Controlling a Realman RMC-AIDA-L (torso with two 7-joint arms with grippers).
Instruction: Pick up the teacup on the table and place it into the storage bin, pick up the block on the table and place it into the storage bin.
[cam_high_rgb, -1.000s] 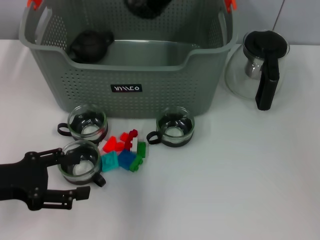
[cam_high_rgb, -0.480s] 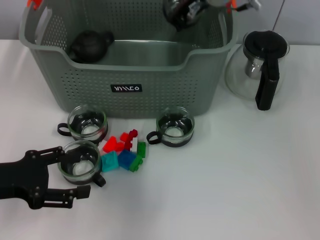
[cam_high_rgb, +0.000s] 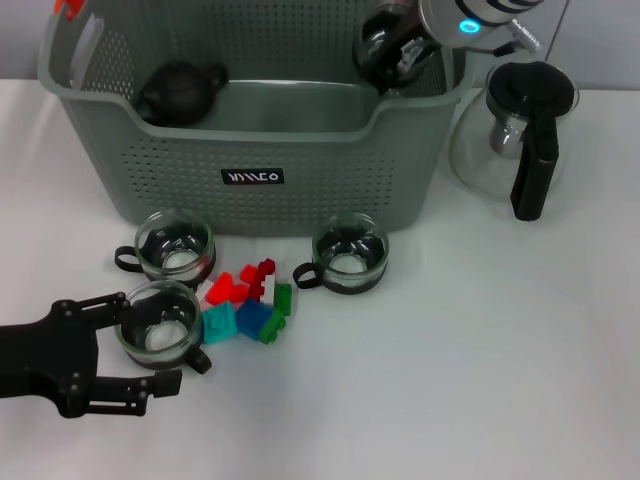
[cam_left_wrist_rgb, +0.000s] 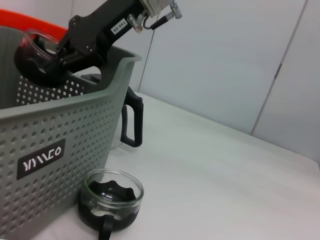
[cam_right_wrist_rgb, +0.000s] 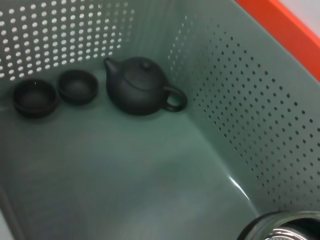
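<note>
Holding a glass teacup (cam_high_rgb: 392, 50) over the storage bin (cam_high_rgb: 255, 130), your right gripper (cam_left_wrist_rgb: 60, 56) sits above the bin's right rear corner; in the left wrist view its jaws pinch the cup at its side, below the rim. Your right wrist view catches only a sliver of that cup's rim, cut off at the frame edge, so you cannot judge from it how deep the cup hangs.

Your left gripper (cam_high_rgb: 148, 338) is near the worktop's front left edge, jaws open at a second teacup (cam_high_rgb: 159, 322); whether the pads touch the glass is not clear. Two more cups stand in front of the bin: one (cam_high_rgb: 175, 244) just behind the second cup, another (cam_high_rgb: 349, 252) below the bin's right half. The blocks (cam_high_rgb: 248, 302) lie in a heap between the cups, touching one another, just beside the second cup.

Inside the bin you have a dark teapot (cam_right_wrist_rgb: 138, 85) and two small dark bowls (cam_right_wrist_rgb: 55, 92) on the floor. A glass pitcher (cam_high_rgb: 518, 135) stands to the bin's right.
</note>
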